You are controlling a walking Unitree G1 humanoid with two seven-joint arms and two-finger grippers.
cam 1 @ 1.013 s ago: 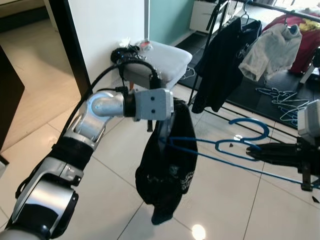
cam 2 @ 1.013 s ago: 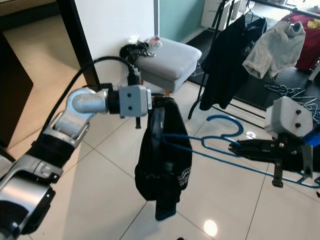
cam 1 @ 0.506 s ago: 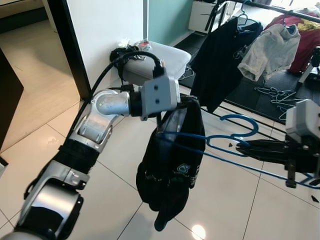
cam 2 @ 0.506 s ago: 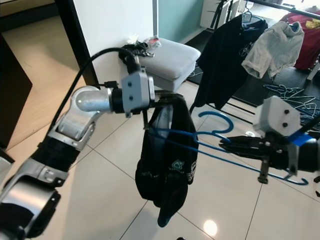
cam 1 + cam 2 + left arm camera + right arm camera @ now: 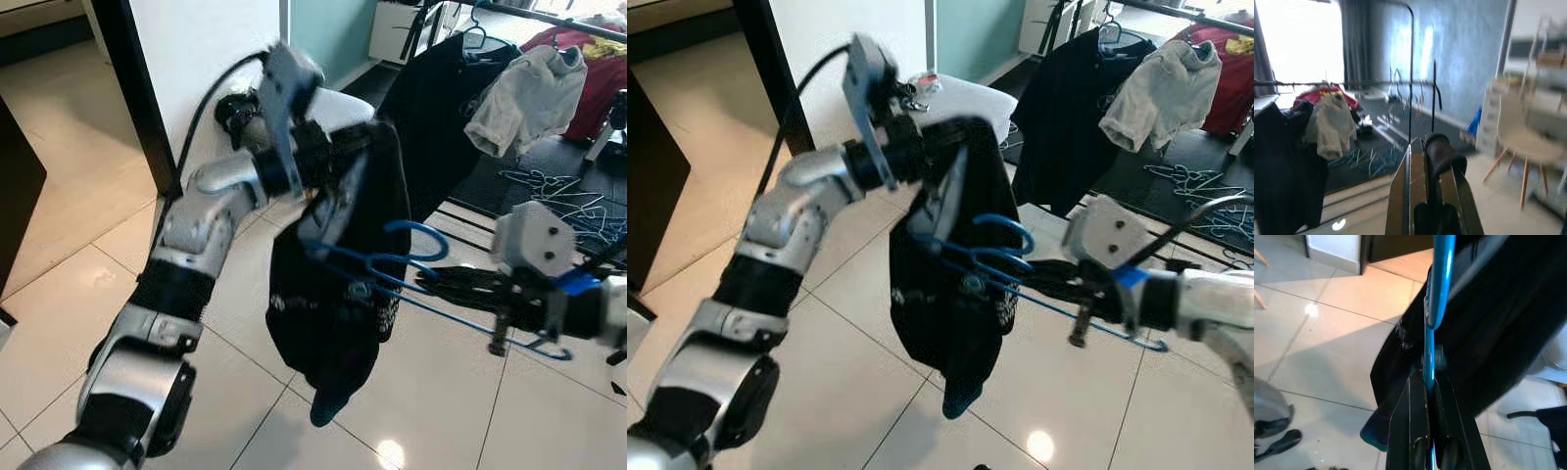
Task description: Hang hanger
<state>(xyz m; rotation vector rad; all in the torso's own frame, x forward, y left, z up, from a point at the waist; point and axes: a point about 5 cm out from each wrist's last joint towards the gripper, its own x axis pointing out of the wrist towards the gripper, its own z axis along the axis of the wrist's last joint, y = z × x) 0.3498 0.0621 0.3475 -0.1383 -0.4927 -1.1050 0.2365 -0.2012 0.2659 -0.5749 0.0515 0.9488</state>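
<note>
Black garment (image 5: 338, 294) hangs mid-air over the tiled floor (image 5: 78, 294), centre of scene. Right gripper (image 5: 1426, 396) clamped on the blue hanger (image 5: 411, 266), reaching in from the right with the hanger's far end inside the garment. Left gripper (image 5: 1431, 161) pinches the garment's top edge. Farther right: clothes rack (image 5: 529, 15) holding hung clothes

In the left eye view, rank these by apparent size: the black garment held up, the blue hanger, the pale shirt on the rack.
1. Black fabric garment, largest, though nearest the camera.
2. Blue wire hanger.
3. Pale grey shirt on the rack; farther off, so its true size against the hanger is unsure.
</note>
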